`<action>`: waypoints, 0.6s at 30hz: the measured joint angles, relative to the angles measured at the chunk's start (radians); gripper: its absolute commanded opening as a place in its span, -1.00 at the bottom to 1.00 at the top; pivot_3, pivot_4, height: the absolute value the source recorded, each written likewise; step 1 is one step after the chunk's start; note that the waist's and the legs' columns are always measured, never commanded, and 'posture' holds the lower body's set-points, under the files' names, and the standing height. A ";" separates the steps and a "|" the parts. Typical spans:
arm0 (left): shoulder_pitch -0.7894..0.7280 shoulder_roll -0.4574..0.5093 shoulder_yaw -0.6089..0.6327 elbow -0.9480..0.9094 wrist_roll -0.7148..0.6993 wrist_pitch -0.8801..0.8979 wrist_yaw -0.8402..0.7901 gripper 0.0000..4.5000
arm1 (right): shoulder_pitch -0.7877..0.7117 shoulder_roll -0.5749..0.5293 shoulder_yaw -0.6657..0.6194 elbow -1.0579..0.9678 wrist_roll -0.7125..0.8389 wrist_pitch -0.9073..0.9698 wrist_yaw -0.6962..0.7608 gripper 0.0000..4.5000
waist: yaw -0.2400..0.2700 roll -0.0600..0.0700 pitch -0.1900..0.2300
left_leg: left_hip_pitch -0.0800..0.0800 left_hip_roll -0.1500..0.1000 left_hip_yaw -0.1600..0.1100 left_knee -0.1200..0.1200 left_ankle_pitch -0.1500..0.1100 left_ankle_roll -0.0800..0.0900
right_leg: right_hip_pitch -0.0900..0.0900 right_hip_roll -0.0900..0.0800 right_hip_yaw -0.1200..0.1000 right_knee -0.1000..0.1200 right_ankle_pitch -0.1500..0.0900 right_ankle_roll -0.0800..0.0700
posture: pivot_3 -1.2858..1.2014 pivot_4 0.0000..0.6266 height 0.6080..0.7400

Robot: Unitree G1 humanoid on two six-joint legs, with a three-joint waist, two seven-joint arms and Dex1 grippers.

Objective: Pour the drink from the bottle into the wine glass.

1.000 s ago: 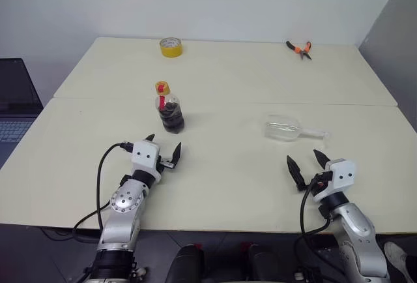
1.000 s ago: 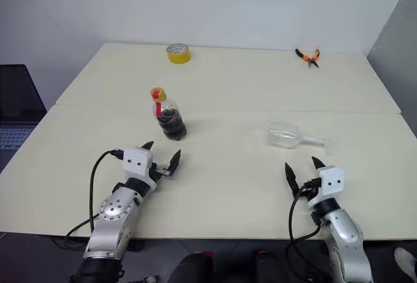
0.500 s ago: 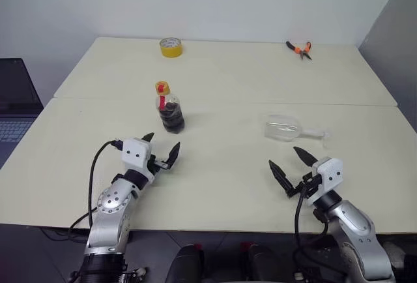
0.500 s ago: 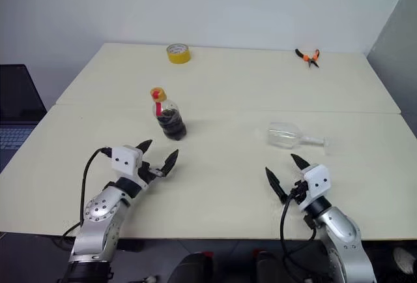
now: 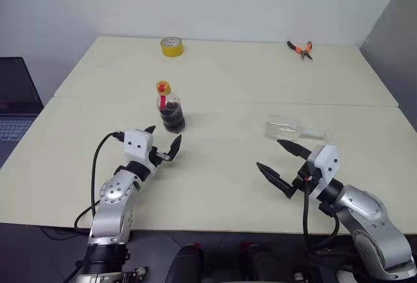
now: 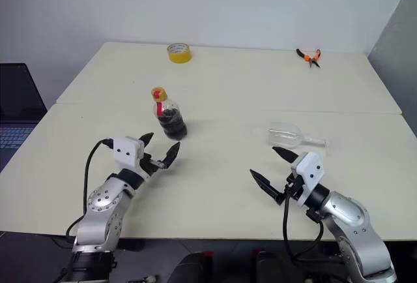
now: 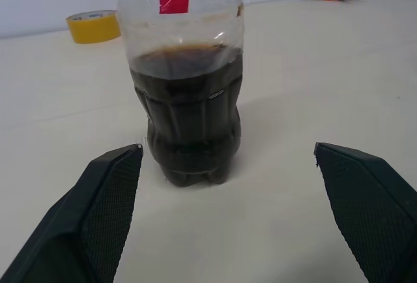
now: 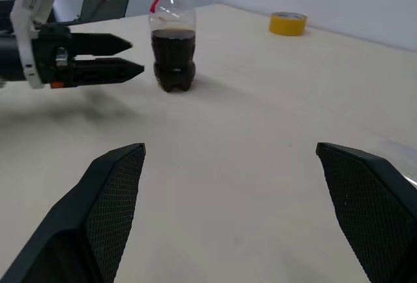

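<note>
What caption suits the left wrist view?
Open left gripper faces the capped bottle of dark drink.

In the left wrist view the bottle (image 7: 186, 81) loses its cap past the frame edge. A laptop (image 5: 16, 110) beside the bench (image 5: 215, 185) is cut off.

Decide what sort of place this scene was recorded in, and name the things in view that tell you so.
Probably a workshop or lab test area, not a home: two plain tables pushed together against a bare wall, with pliers, a yellow tape roll and a laptop at the side.
</note>
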 measured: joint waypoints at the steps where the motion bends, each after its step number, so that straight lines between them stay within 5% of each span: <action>1: -0.012 0.004 0.000 0.004 0.000 0.000 -0.003 0.98 | -0.009 0.000 0.000 0.000 0.007 0.001 0.004 1.00 | 0.000 0.000 0.000 | 0.000 0.000 0.000 0.000 0.000 0.000 | 0.000 0.000 0.000 0.000 0.000 0.000 | 0.03 -0.52 1.00; 18: -0.214 -0.022 -0.004 0.315 0.046 -0.069 0.031 0.98 | -0.094 -0.019 -0.001 0.012 0.086 0.068 0.074 1.00 | 0.000 0.000 0.000 | -0.001 0.000 0.000 0.000 0.000 0.000 | 0.000 0.000 0.000 -0.001 0.000 0.000 | 0.03 -0.52 1.00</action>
